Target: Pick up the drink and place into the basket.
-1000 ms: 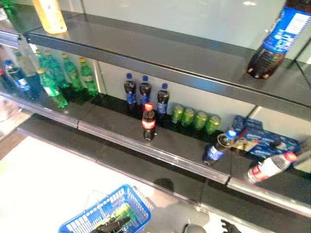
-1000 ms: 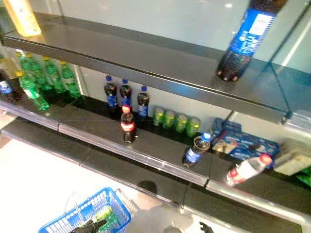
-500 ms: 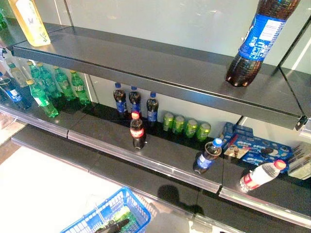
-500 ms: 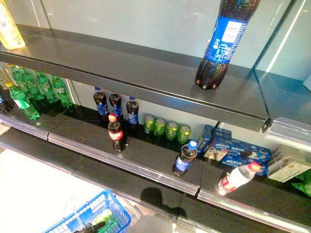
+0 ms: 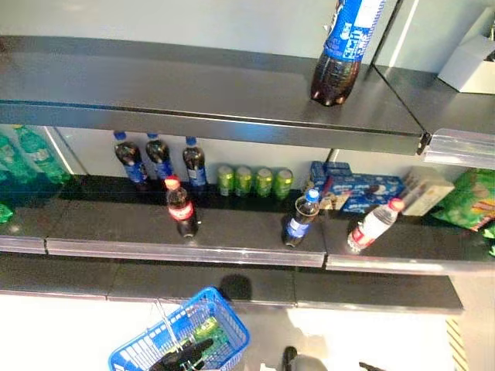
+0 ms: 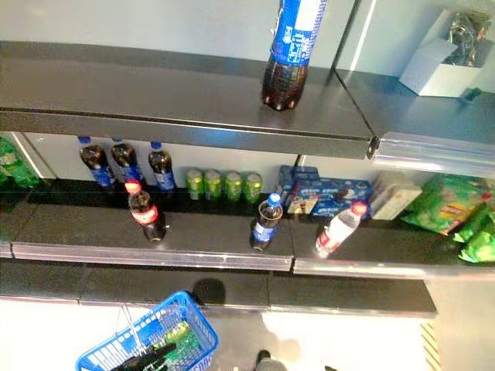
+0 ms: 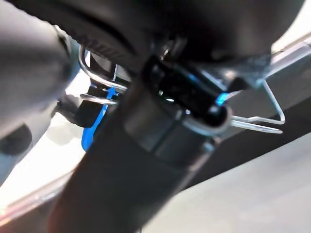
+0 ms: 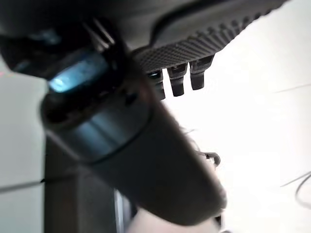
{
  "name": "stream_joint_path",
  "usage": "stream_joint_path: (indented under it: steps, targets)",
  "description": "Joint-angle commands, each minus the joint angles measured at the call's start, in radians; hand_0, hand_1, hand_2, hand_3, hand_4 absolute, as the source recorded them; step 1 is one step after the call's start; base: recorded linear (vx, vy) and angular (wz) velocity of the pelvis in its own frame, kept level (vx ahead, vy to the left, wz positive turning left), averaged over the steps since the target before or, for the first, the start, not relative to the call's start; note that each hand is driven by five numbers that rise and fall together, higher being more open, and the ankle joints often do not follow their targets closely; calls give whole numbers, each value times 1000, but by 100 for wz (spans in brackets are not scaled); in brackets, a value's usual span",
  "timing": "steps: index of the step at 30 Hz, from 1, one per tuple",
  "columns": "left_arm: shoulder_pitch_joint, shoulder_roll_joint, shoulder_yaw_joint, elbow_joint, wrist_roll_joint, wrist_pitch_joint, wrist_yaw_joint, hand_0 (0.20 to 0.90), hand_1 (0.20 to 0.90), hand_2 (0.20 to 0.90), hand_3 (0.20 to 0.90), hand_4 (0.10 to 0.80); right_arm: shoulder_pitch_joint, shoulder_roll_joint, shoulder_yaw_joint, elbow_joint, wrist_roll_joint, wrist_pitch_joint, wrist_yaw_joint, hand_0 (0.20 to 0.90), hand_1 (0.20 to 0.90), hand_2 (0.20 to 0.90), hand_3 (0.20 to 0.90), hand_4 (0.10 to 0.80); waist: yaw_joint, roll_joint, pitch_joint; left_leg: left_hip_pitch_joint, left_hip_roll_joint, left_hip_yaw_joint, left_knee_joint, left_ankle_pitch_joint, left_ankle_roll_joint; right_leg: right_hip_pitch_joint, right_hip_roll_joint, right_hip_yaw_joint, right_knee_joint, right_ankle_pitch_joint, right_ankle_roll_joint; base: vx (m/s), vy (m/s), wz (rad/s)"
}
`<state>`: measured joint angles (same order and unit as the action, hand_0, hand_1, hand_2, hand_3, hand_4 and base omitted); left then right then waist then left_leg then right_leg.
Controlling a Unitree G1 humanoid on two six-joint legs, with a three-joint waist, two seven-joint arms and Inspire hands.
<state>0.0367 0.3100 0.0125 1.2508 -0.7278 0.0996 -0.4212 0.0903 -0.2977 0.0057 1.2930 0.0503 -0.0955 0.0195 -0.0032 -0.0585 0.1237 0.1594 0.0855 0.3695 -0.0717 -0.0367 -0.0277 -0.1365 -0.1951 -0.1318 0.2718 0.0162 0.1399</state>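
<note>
Drinks stand on the middle shelf [image 5: 232,236]: a red-capped cola bottle [image 5: 180,207], a blue-capped dark bottle [image 5: 300,219], a leaning red-capped water bottle [image 5: 373,226], green cans [image 5: 251,182] and dark blue-labelled bottles [image 5: 158,158] at the back. A large cola bottle [image 5: 344,46] stands on the upper shelf. The blue basket [image 5: 224,340] hangs low at the left with a green drink [image 5: 209,332] in it. My left hand [image 5: 182,357] is shut on its wire handles [image 7: 262,121]. My right hand [image 8: 194,43] hangs low at the right, fingers [image 8: 177,80] relaxed, holding nothing.
Blue biscuit packs [image 5: 352,189] and green snack bags [image 5: 468,201] lie at the right of the middle shelf. Green bottles [image 5: 27,154] stand at the far left. A white box [image 5: 472,58] sits on the upper shelf at the right. A lower shelf ledge [image 5: 232,286] juts out above the basket.
The whole picture has shifted: the camera has swung to the right along the shelves. The drinks stand as before, and the blue basket still hangs low at the left.
</note>
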Motion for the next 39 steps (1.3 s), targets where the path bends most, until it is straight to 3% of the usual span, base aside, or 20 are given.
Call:
stream_joint_path:
  steps: [1,3,6,12,19,29,39]
  targets:
    - [-78,26,53,-61,-50,-74,-121,300,300,300,200,100,-69,-45,-2,14,-2,-47,12,900,900,900,900,800,26,18,-6,-65,-64,-146,84,-41,48,72,-71,-4,-67,157,39,-49,-206,-45]
    - [-84,36,66,-56,-52,-64,-107,300,300,300,200,100,-75,-35,18,10,3,-28,18,900,900,900,900,800,32,16,-13,-53,-52,-131,79,-38,46,110,-50,-32,-105,101,36,-29,-266,-73]
    - [-70,32,80,-57,-44,-64,-103,300,300,300,200,100,-70,-24,31,-4,-6,-8,24,900,900,900,900,800,24,13,-28,-37,-12,-111,70,-15,23,162,-2,-27,-175,39,15,-14,-214,-29]
    - [-60,10,75,-71,-39,-73,-102,300,300,300,200,100,-61,-30,35,-26,-17,14,4,900,900,900,900,800,30,16,-35,-30,29,-103,55,21,-21,218,16,-54,-257,24,-8,-9,-78,10]
    - [-70,1,74,-62,-33,-80,-100,300,300,300,200,100,-70,-40,27,-20,-7,9,1,900,900,900,900,800,43,29,-49,-20,27,-132,21,35,-36,239,9,-95,-268,17,-9,-36,18,11]
    - [-59,16,98,-15,-11,-83,-93,300,300,300,200,100,-52,-39,25,5,-56,7,7,900,900,900,900,800,42,40,-57,-8,25,-148,-11,42,-44,245,3,-100,-288,32,8,36,20,8]
    - [-139,8,29,-33,-61,-86,-81,300,300,300,200,100,-127,-70,51,8,-20,14,-11,900,900,900,900,800,45,56,49,-136,55,-142,-16,87,-62,100,-10,-123,-287,75,20,-126,3,4]
